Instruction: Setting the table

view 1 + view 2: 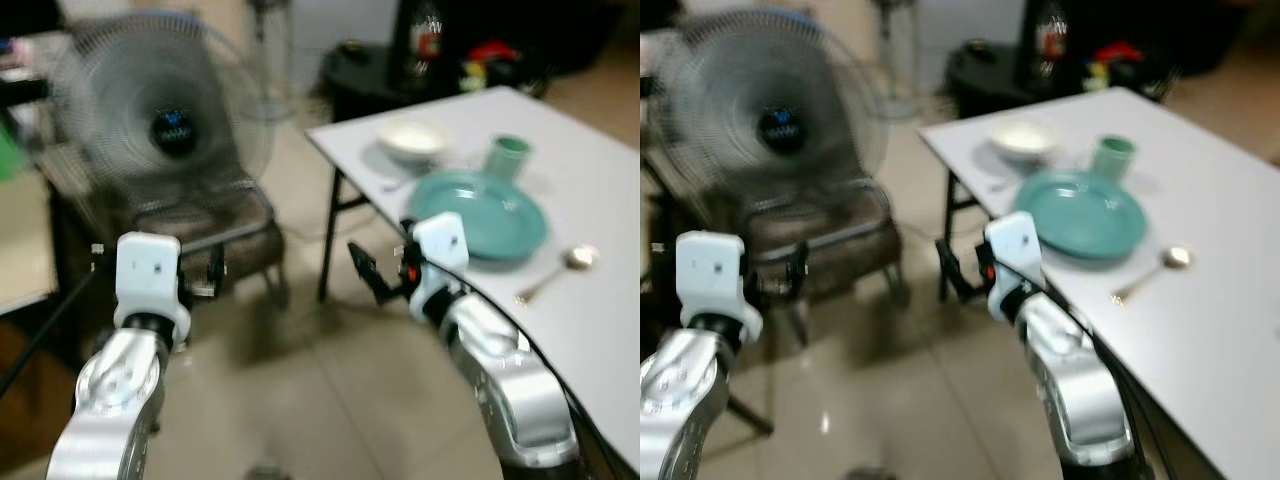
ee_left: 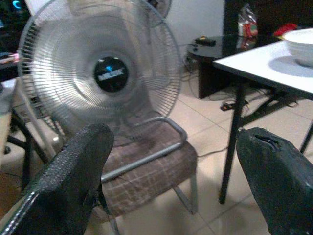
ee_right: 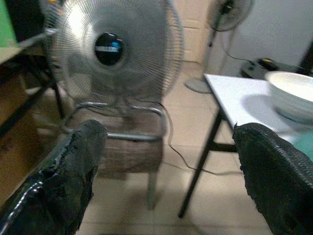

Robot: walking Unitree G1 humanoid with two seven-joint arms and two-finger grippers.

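Both grippers, left (image 1: 205, 272) and right (image 1: 372, 272), fingers wide and empty; pointing past worktop (image 1: 600, 180) toward fan and chair

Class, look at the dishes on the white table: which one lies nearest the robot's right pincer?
The teal plate: it sits at the table edge beside the right pincer; the cup and white bowl lie beyond it.

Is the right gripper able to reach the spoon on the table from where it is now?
Probably yes. The right gripper hangs open beside the table edge, holding nothing. The spoon lies bare on the tabletop beside the teal plate, with nothing over it, so the arm should only need to swing over and lower.
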